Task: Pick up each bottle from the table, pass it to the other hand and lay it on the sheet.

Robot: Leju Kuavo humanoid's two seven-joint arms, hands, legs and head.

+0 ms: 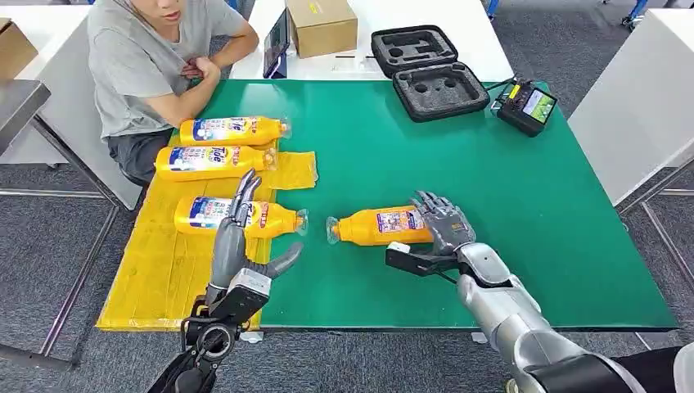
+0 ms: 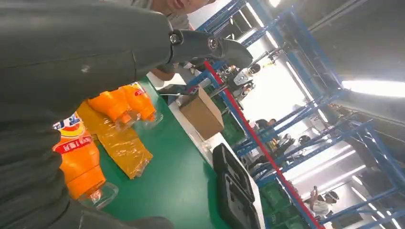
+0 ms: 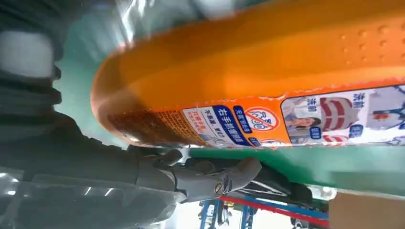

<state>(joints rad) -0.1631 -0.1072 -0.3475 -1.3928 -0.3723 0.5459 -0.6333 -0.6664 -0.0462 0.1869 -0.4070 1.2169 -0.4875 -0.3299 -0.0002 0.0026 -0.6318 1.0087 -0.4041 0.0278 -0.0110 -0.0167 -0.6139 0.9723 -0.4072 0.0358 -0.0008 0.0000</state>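
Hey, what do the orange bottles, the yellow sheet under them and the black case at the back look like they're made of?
Orange bottles: likely glossy plastic with clear caps and printed labels; light glints off them.
Yellow sheet: apparently thin plastic film, since its edge looks crinkled and shiny in the left wrist view.
Black case: seemingly a fabric-covered shell lined with matte foam, judging by the cut-out recesses.

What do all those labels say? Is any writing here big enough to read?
"Tide": on the second orange plastic bottle lying on the yellow sheet.
"Tide", fainter: on the farthest orange bottle.
Label of the orange bottle under the right hand: Chinese print and a red prohibition sign, partly readable in the right wrist view.
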